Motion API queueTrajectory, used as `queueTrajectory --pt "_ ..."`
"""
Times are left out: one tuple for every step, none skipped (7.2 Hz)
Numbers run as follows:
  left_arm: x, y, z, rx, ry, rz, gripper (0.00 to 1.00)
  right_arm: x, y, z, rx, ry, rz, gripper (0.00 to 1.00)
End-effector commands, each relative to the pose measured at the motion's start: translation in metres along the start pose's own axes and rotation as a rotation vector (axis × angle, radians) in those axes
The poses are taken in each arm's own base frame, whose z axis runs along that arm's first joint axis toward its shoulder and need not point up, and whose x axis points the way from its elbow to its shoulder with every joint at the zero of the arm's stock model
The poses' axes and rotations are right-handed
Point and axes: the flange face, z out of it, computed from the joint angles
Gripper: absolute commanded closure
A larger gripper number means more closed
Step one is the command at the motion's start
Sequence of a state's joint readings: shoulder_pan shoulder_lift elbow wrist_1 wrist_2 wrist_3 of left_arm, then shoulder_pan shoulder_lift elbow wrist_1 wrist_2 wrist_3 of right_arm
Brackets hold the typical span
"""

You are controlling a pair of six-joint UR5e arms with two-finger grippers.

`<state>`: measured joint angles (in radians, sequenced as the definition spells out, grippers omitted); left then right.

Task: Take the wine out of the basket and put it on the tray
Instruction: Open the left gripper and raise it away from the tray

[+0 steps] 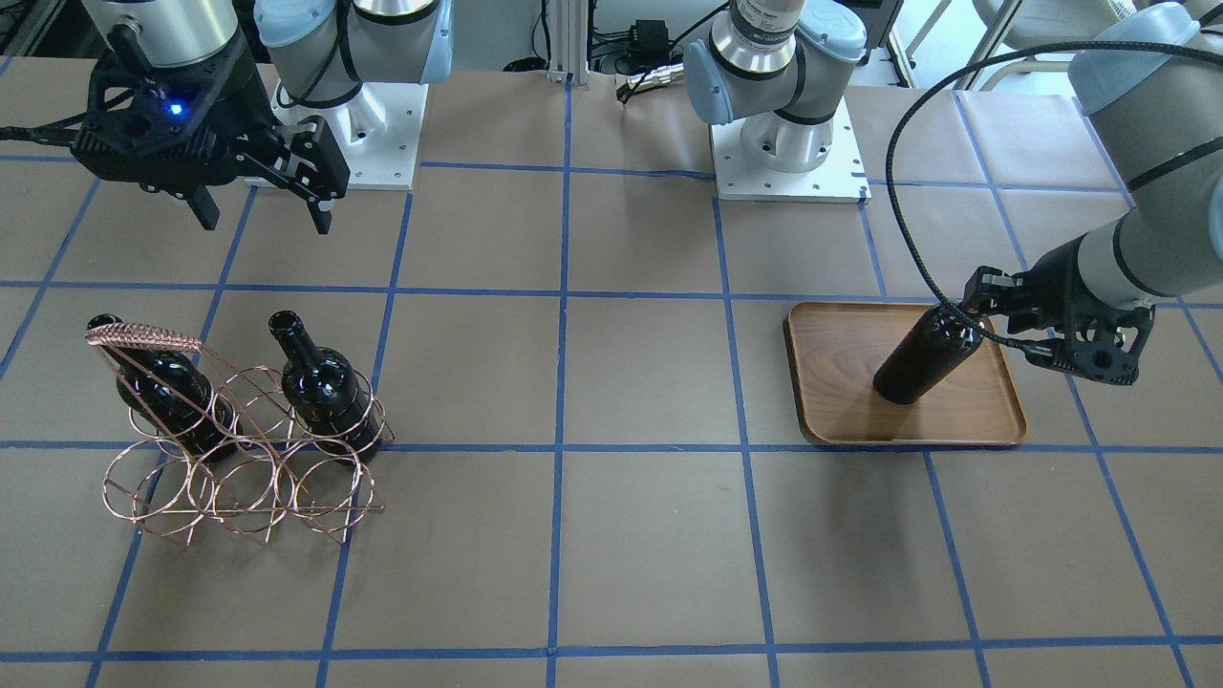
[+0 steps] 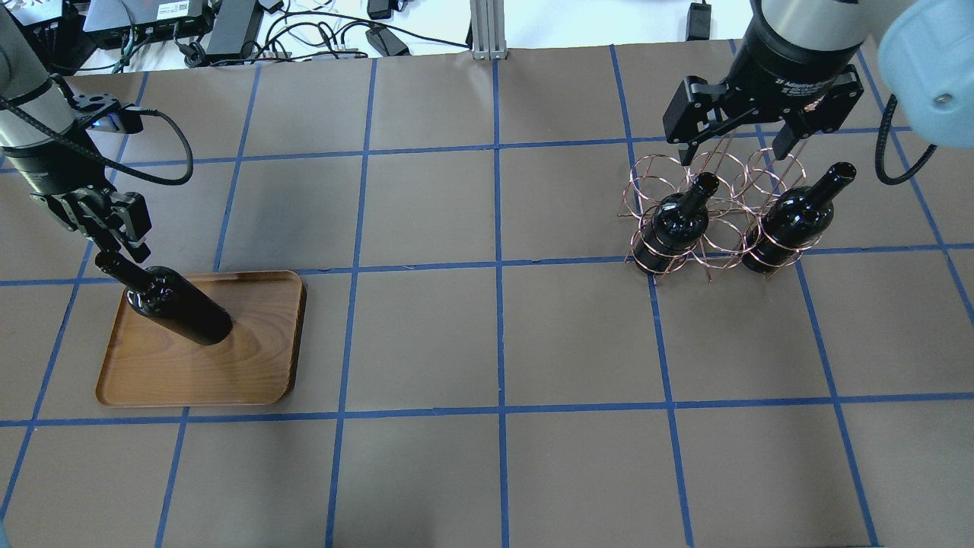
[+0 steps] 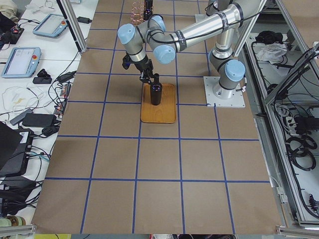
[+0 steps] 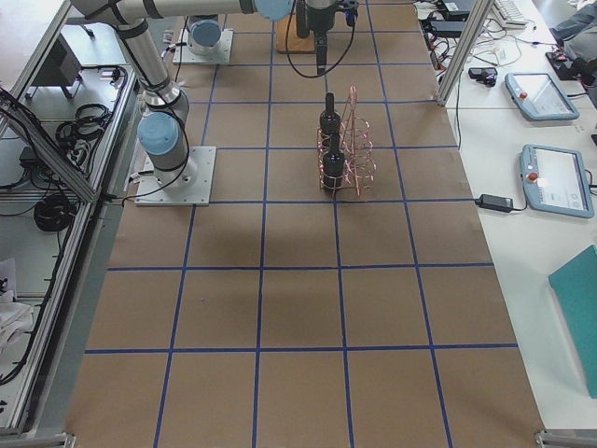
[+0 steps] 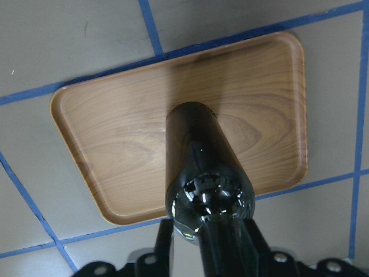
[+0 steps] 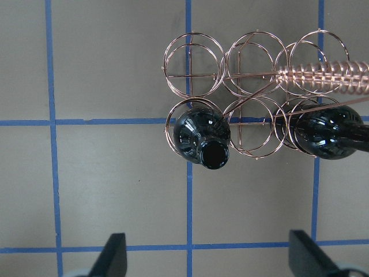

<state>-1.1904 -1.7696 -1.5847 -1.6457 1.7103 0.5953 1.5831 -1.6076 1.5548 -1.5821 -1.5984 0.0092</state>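
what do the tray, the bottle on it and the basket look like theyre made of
The tray looks like wood with a smooth brown finish: grain lines show. The wine bottle standing on it, neck in the left gripper, looks like dark glossy glass, given its sharp reflections. The basket appears to be thin metal wire with a shiny copper-coloured finish; whether plated or solid, I can't tell.

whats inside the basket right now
Two bottles stand in the end rings of one row of the basket; the ring between them and the other row's three rings are empty. The handle partly covers one bottle.
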Motion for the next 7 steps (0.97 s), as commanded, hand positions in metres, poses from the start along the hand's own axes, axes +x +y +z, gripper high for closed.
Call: queueTrajectory --pt "0.004 0.003 -0.012 0.024 -0.007 -0.032 0.07 0.0 0.0 0.0 -0.001 0.0 0.0 0.01" --pt "0.012 0.007 -0.022 0.043 -0.011 -0.079 0.0 0.0 0.0 0.0 -0.001 0.0 0.0 0.01" --pt "0.02 0.011 -0.031 0.063 -0.02 -0.147 0.0 0.0 0.0 0.0 -0.001 0.0 0.0 0.01" --pt "0.033 0.018 -0.045 0.104 -0.015 -0.217 0.0 0.0 0.0 0.0 0.0 0.0 0.0 0.01" --pt "0.054 0.024 -0.066 0.163 -0.017 -0.276 0.0 0.0 0.0 0.0 -0.001 0.0 0.0 0.01" --pt "0.079 0.022 -0.086 0.236 -0.053 -0.25 0.0 0.0 0.0 0.0 -0.001 0.0 0.0 0.01" --pt "0.111 0.022 -0.097 0.278 -0.076 -0.211 0.0 0.0 0.0 -0.001 0.002 0.0 0.0 0.01"
